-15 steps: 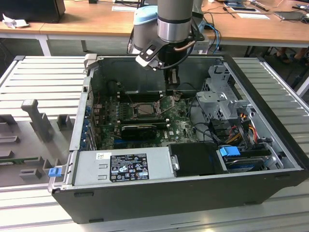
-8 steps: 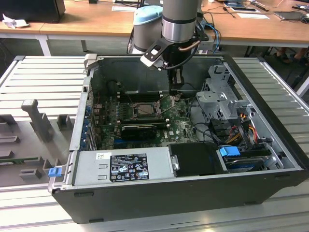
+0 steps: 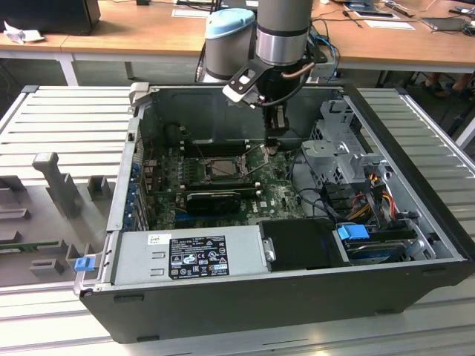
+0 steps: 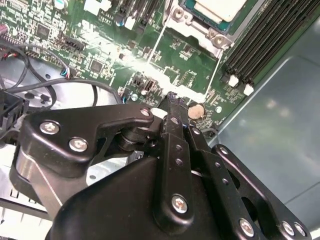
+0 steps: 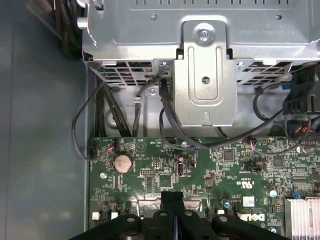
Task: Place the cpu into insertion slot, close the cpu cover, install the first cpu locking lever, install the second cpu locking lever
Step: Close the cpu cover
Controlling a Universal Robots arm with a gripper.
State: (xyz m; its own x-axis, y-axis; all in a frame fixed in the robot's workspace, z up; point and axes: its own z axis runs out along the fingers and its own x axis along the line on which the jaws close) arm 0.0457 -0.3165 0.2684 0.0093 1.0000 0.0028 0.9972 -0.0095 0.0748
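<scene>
gripper pinched narrow, empty, over green circuit board, likely set for pushing | pale square metal cpu seated beside open thin silver cpu cover | thin wire lever looks unlatched

I've got even overhead room light in the exterior view, though the inside of the case sits in shade. In the second wrist view a white glare streak cuts across the board, and the gripper, up close, reads near-black and soft. The first wrist view is flat and crisp, with faint shadows beside the cables.
</scene>
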